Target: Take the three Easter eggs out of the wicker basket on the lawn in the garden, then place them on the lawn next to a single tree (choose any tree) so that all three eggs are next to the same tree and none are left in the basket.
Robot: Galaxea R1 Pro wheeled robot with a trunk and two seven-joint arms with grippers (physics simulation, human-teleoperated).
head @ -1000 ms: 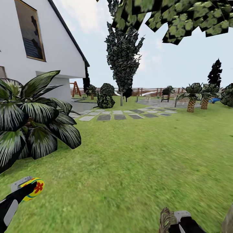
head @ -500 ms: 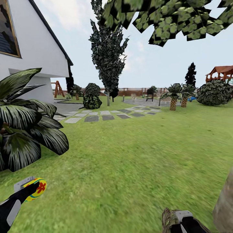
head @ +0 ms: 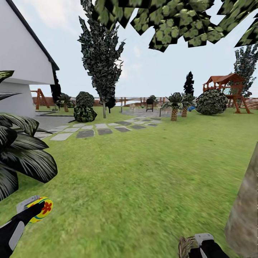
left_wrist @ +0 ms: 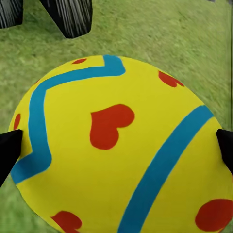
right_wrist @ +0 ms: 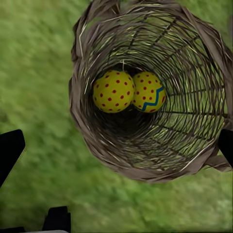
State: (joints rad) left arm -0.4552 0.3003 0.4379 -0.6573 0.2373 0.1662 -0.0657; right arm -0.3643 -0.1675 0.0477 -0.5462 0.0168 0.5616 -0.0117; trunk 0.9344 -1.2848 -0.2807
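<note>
The left gripper (head: 30, 211) is clenched on one smooth Easter egg (left_wrist: 119, 150), yellow with blue zigzag bands and red hearts, while the right gripper (head: 200, 247) holds the rim of the woven wicker basket (right_wrist: 150, 92), where two more eggs lie side by side at the bottom, one with red spots only (right_wrist: 113, 91) and one with red spots and a blue zigzag (right_wrist: 148, 91). Close at the right stands one thick mottled tree trunk (head: 245, 215) on the rough green lawn (head: 143, 172), and at the left one spiky palm plant (head: 18, 150). Farther away are flat grey paving slabs (head: 86, 133), one dark narrow conifer (head: 100, 61), two small palms (head: 178, 104) and a wooden play structure (head: 226, 89).
</note>
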